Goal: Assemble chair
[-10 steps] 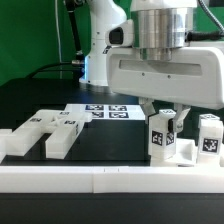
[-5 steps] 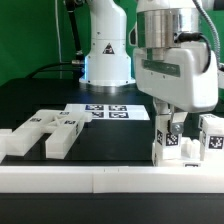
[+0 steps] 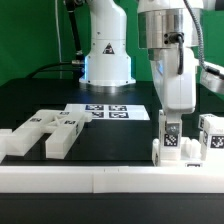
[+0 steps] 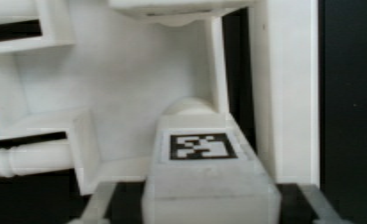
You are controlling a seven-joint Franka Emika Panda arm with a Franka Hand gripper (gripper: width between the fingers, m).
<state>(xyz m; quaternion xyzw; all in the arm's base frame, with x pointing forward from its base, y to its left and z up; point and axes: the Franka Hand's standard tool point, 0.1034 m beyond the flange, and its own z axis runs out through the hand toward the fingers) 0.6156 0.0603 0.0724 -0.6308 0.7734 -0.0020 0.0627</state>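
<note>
**Chair assembly: one part in the grasp.** An upright tagged bar (image 3: 170, 141) of the chair stands at the front of the surface (image 3: 40, 95), on the exterior view's right, with its black-and-white tag facing the camera. Its lower end meets a low white part (image 3: 186, 154) that lies just behind the border rail (image 3: 100, 181). Whether the two are joined or only touching cannot be told.

The end effector (image 3: 170, 124) comes straight down from above, and its fingers are clamped on the bar's upper end. In the wrist view the same bar (image 4: 201, 150) fills the centre, its tag turned toward the camera. Beyond it lies a slotted white part (image 4: 91, 80), with the dark surface showing through its openings.

Further toward the exterior view's right, a second tagged block (image 3: 210, 137) stands upright, apart from the held bar. On the exterior view's left, well apart from both, a cluster of loose white parts (image 3: 45, 133) rests flat, several of them tagged. The marker board (image 3: 105, 112) lies flat between the two groups and further back. Behind it rises the arm's base (image 3: 107, 55), in front of a green backdrop (image 3: 30, 30).
</note>
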